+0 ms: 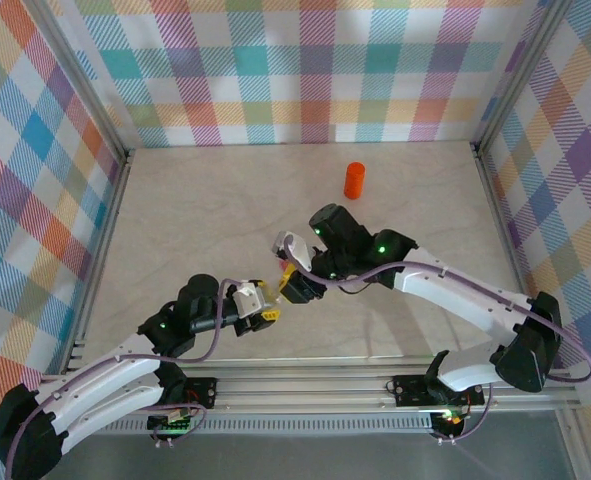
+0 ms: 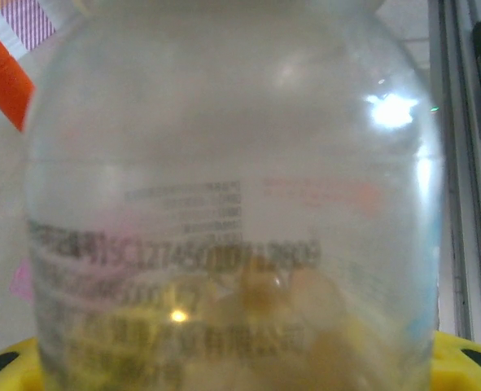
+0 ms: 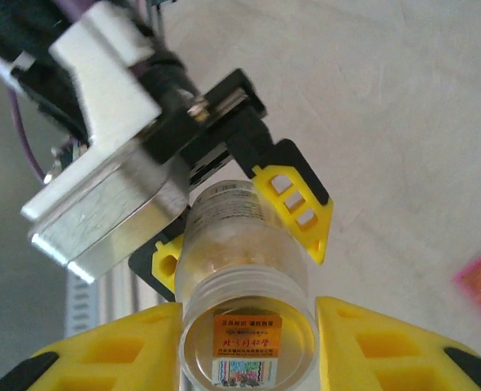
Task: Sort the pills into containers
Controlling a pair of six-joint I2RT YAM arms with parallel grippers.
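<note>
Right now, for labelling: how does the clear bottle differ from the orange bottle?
The clear bottle is see-through, yellowish contents showing; the orange bottle is solid orange. The clear bottle is gripped by the left gripper; the orange bottle stands alone, upright on the table. Both are round.

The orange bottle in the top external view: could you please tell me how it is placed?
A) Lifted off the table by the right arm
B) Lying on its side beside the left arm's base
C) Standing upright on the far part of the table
C: the orange bottle stands upright on the table, towards the back wall, with nothing holding it.
</note>
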